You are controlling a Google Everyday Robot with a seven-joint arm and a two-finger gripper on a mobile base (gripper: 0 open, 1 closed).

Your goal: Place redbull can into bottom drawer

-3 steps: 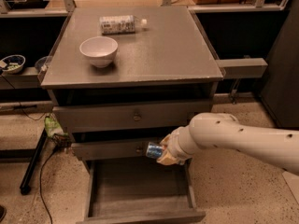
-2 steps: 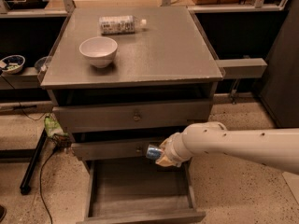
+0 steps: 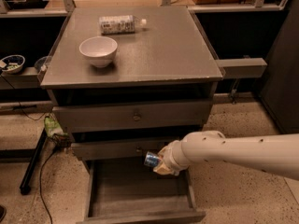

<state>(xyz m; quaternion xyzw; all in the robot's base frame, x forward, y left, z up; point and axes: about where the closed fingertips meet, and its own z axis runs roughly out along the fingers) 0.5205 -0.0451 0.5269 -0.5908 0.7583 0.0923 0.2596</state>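
My white arm reaches in from the right, and my gripper [image 3: 159,161] is shut on the redbull can [image 3: 151,159]. The can is small, blue and silver, and lies sideways with its shiny end pointing left. It hangs above the back right part of the bottom drawer [image 3: 135,195], just in front of the middle drawer's face. The bottom drawer is pulled out wide, and its plain grey floor shows bare.
On the cabinet top [image 3: 173,50] stand a white bowl [image 3: 98,50] and a clear plastic bottle [image 3: 120,24] lying on its side. The two upper drawers [image 3: 135,116] are shut. A black stand leg [image 3: 32,164] and cables lie on the floor at the left.
My arm has stretched out a little further left and lower, carrying the can with it over the open drawer. The can stays in the grip.
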